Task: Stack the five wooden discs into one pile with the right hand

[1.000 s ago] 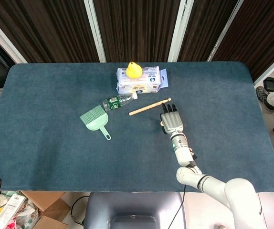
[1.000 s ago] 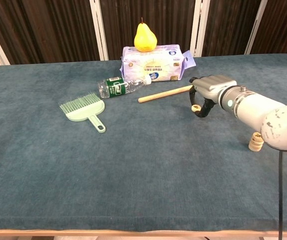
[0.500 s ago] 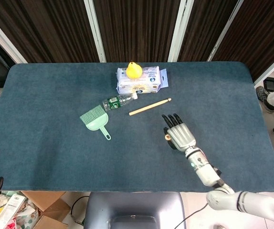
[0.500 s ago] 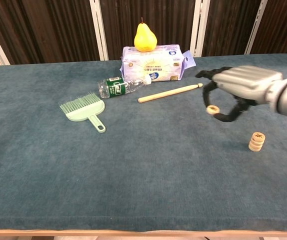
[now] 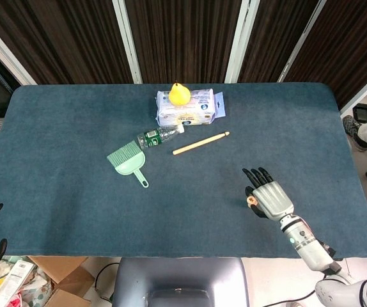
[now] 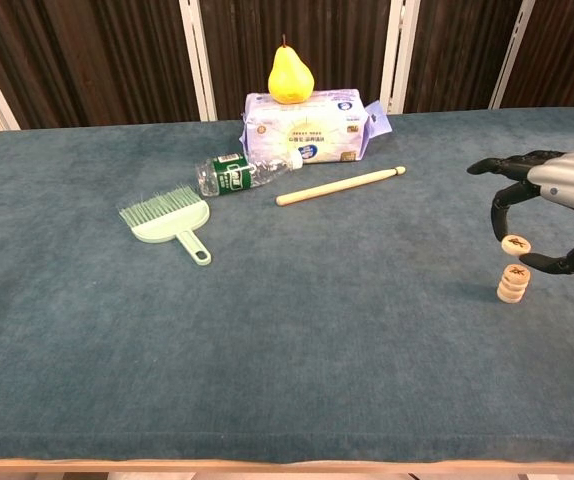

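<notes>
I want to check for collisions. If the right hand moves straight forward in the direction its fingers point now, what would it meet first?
Probably nothing: ahead of the right hand, only bare table shows up to the far edge. Depth is uncertain.

Dark slatted wall panels [image 5: 183, 38], perhaps curtains, white posts [image 5: 127, 39]

Pear [image 6: 291, 76] atop wipes pack [image 6: 305, 126], plastic bottle [image 6: 239, 172] lying beside, wooden stick [image 6: 340, 186], green brush [image 6: 167, 221], possibly a dustpan
</notes>
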Robot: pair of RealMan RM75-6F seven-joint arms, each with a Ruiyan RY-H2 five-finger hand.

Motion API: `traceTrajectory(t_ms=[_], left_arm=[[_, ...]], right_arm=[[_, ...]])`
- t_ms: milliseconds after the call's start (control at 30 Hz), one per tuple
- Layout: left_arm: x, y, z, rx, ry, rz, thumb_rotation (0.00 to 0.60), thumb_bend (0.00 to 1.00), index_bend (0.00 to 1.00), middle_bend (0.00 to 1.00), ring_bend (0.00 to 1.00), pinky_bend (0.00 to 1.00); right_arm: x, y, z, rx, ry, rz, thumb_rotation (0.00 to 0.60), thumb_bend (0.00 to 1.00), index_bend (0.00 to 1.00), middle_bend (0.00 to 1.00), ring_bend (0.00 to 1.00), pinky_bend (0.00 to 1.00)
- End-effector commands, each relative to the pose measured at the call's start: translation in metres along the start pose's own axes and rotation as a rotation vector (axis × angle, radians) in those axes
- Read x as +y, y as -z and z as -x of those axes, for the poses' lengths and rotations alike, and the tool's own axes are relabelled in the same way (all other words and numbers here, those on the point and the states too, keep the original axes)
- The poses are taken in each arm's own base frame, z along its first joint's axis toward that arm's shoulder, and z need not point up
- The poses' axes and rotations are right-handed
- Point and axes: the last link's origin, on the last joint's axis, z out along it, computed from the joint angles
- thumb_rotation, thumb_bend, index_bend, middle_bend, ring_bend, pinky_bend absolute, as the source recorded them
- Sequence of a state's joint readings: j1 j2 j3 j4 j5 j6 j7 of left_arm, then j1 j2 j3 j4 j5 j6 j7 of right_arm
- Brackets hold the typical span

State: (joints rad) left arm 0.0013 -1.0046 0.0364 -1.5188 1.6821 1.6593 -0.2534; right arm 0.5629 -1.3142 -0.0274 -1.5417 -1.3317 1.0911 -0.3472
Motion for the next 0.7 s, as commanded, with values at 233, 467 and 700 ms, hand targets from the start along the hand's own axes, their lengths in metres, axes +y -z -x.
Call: traceTrajectory(t_ms=[233,467,700], left_arm=[[-0.001,0.001,-0.002,0.003,0.006,-0.002,0.600,0.50,0.00,0.01,0.00,0.00],[0.000,0.002,-0.001,0.001,0.003,0.001,0.600,0.50,0.00,0.01,0.00,0.00],[-0.001,-0.001,-0.001,0.002,0.005,-0.002,0.600,0.50,0.00,0.01,0.00,0.00]], right_arm=[[0.013,-0.002,0.018,-0.034,0.035,0.042,0.600,0.50,0.64,0.06,0.00,0.00],[0.012,-0.004,0.021,-0.040,0.037,0.039,0.600,0.50,0.64,0.06,0.00,0.00],[0.009,-0.006,0.024,-0.052,0.041,0.036,0.600,0.50,0.61,0.06,0.00,0.00]])
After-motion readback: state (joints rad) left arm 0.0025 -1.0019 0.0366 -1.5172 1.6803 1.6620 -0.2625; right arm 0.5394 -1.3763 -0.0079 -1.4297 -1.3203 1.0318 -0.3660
